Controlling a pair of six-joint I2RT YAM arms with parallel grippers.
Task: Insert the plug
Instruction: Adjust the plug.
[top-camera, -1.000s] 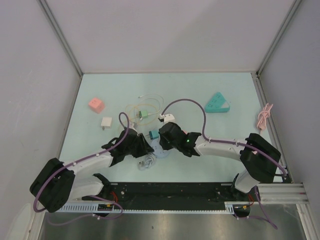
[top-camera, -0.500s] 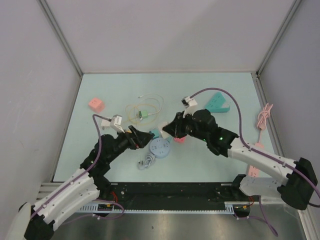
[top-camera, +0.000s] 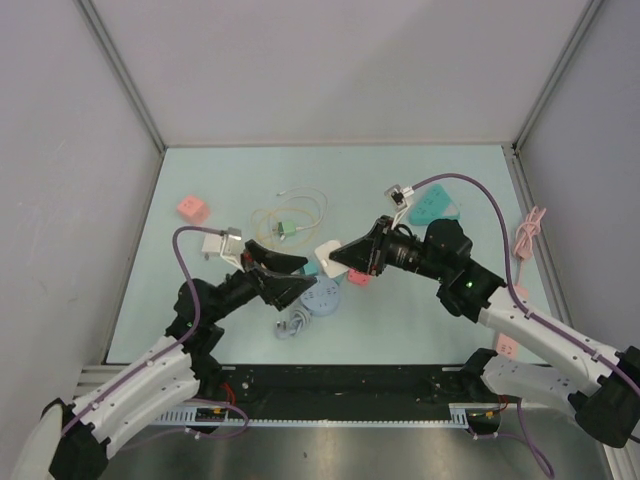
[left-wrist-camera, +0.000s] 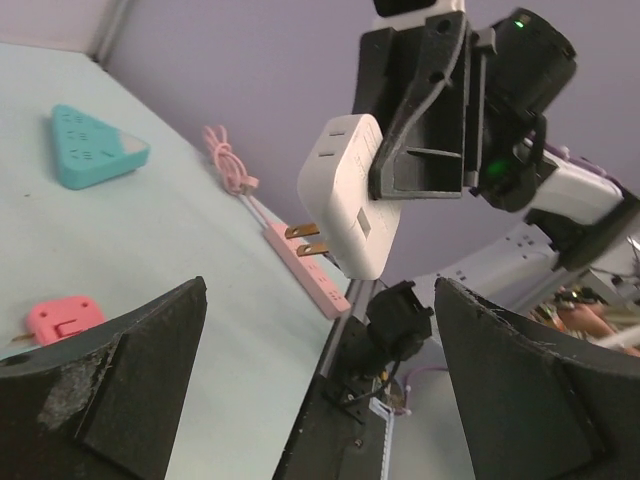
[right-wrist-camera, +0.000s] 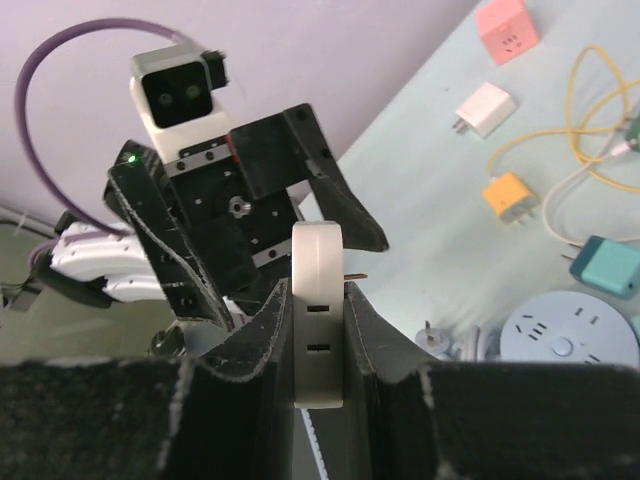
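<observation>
Here, right end effector (top-camera: 346, 258) pinching white plug (right-wrist-camera: 317, 292)

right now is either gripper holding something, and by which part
The right gripper clamps the white plug adapter by its two broad faces, prongs sticking out free. The left gripper is open and holds nothing.

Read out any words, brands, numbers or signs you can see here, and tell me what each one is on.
None: no text is readable in any view.
White plug adapter in the right hand: slots and prongs only, no print visible.
Teal triangular power strip and pink power strip: socket holes only, no legible marking.
</observation>
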